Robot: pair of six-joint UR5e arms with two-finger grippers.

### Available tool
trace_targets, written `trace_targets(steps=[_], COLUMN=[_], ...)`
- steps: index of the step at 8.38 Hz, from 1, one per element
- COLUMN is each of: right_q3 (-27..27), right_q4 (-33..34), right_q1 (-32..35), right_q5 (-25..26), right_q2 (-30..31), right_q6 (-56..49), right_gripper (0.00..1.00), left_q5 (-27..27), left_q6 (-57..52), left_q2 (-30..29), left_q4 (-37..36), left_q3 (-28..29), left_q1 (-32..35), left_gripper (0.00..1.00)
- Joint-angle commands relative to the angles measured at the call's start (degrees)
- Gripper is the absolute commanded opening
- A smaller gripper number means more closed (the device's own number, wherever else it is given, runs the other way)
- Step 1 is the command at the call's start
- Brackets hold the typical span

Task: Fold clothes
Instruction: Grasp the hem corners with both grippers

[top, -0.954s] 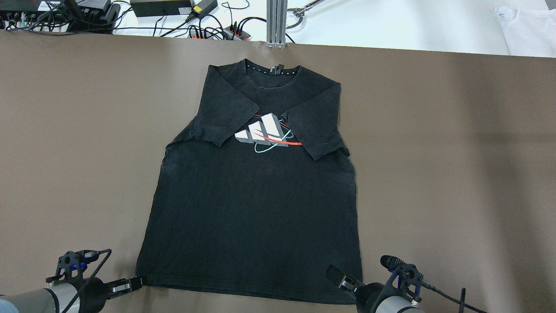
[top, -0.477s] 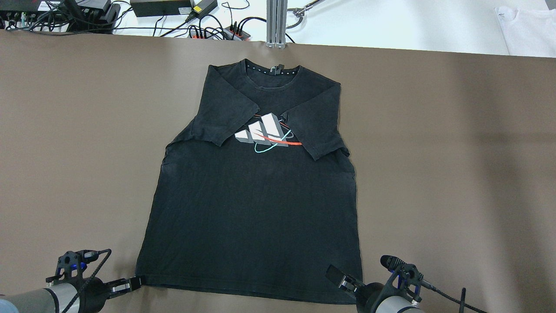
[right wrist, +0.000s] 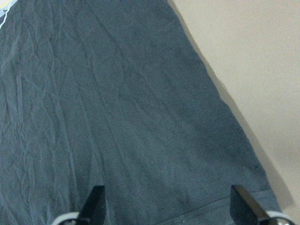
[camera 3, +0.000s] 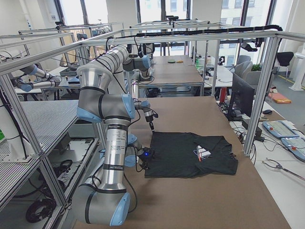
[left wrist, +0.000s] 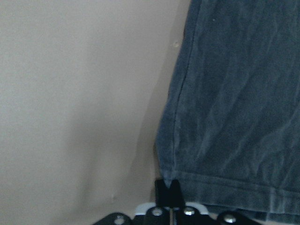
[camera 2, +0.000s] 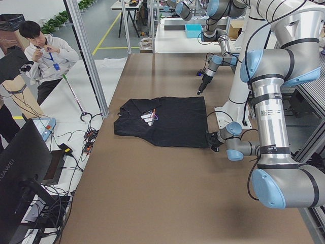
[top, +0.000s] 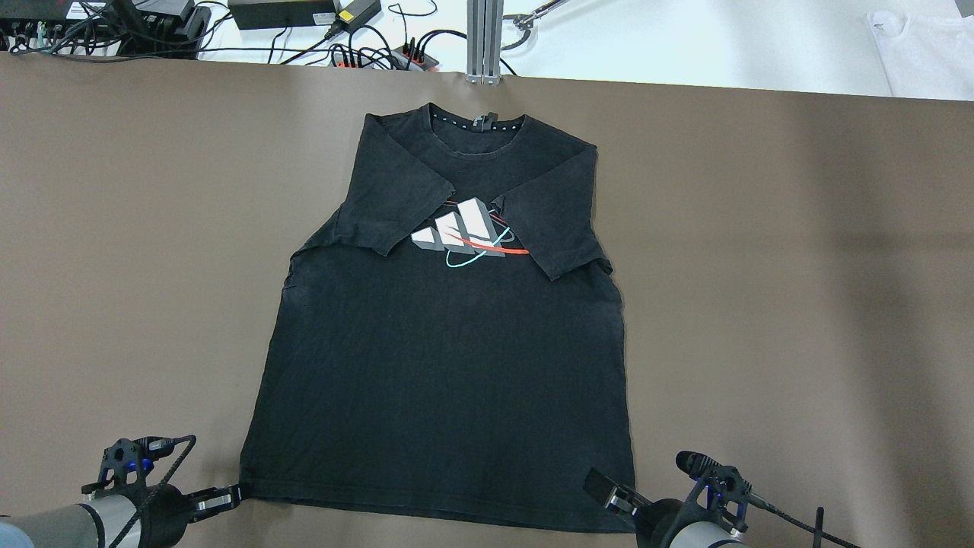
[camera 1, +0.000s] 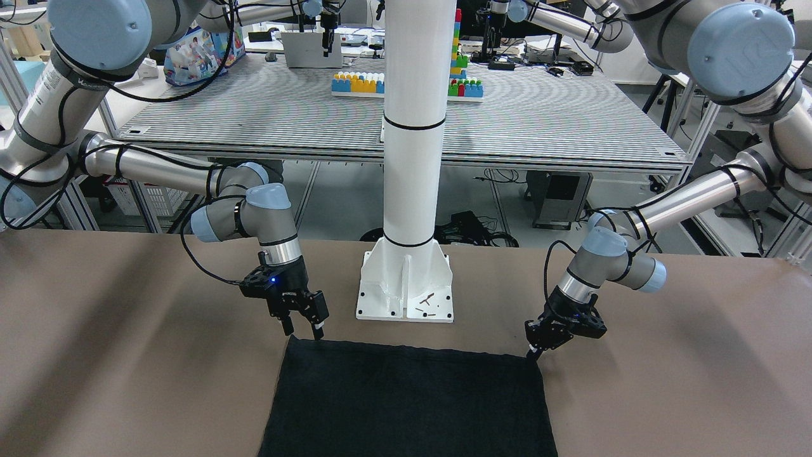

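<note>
A black T-shirt with a white, red and teal logo lies flat on the brown table, both sleeves folded in over the chest. It also shows in the front view. My left gripper is shut, low at the hem's near-left corner; in the left wrist view its tips touch that corner of the shirt. My right gripper is open over the hem's near-right corner. In the right wrist view its fingers straddle the fabric.
The robot's white pedestal stands just behind the hem. A white garment lies beyond the table's far right corner. Cables and power bricks and a metal post line the far edge. Bare brown table flanks the shirt.
My right gripper has shifted slightly right. My left gripper has closed. The shirt has barely moved.
</note>
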State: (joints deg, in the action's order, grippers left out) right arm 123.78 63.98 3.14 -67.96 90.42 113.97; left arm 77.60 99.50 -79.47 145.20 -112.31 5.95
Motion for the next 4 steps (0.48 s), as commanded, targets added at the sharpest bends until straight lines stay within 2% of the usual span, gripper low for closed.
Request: trace_targets(steps=[1, 2, 3, 4], right_q3=[-0.2, -0.5, -1.4, -1.7], right_q4=[-0.2, -0.3, -0.3, -0.3], right_q1=[-2.6, -4.0, -6.2, -8.0], right_q5=[0.1, 0.5, 3.3, 5.9], right_q2=[4.7, 5.2, 5.3, 5.1], right_q6=[0.5, 1.2, 2.5, 3.8], right_gripper=[0.92, 0.91, 0.89, 0.82], left_q5=[-0.1, -0.1, -0.1, -0.1], left_q6=[0.0, 0.0, 0.0, 0.0], left_q2=[-0.4, -0.4, -0.4, -0.4], left_q4=[0.0, 0.0, 0.0, 0.0], left_q3=[0.0, 0.1, 0.0, 0.1], left_q1=[-0.1, -0.1, -0.1, -0.1], left_gripper=[0.0, 0.0, 0.0, 0.0])
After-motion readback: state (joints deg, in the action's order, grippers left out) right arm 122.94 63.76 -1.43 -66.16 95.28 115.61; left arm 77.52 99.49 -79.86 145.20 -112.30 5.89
